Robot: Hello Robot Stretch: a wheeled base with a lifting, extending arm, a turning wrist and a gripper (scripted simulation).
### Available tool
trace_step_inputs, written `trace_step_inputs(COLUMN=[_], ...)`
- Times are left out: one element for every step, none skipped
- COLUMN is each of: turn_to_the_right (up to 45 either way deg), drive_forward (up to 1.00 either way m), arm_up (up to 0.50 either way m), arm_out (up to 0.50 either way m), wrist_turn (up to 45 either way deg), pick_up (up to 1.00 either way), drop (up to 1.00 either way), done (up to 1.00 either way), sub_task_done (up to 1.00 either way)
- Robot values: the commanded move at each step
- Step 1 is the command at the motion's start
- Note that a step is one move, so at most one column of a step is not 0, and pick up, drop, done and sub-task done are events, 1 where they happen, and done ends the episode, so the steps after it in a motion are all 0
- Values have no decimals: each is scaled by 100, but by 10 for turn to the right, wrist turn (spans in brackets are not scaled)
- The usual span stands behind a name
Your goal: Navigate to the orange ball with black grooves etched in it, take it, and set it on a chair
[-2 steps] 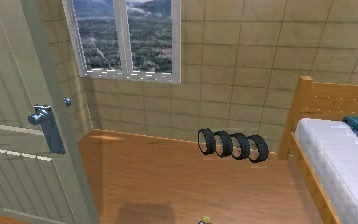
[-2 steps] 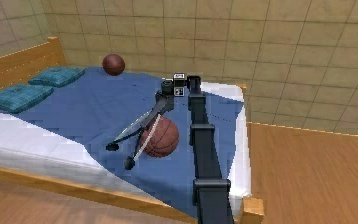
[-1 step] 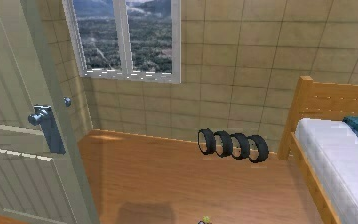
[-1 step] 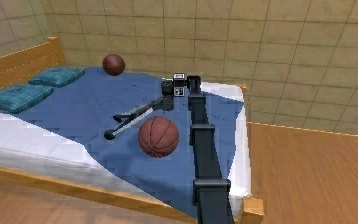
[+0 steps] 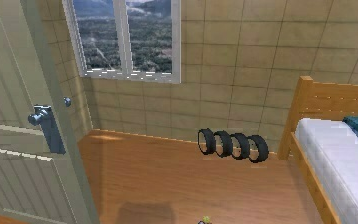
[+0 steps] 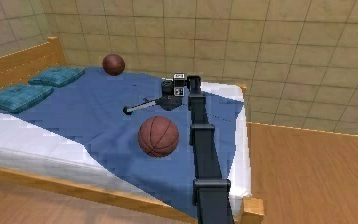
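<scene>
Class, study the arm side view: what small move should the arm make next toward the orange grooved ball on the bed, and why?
Probably draw the arm in a little. The gripper shows farther up the picture than the orange ball, which lies on the blue blanket beside the arm, so it seems to reach past the ball.

I see bed | blue blanket spread on it | teal pillows at head | orange grooved ball and darker ball on blanket | black rings on floor
</scene>
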Motion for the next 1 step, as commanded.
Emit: trace_step_inputs(turn_to_the_right=[0], drive_forward=[0], arm_up=[0], arm_out=[0], wrist_turn=[210], pick_up=[0], drop=[0], done=[0], sub_task_done=[0])
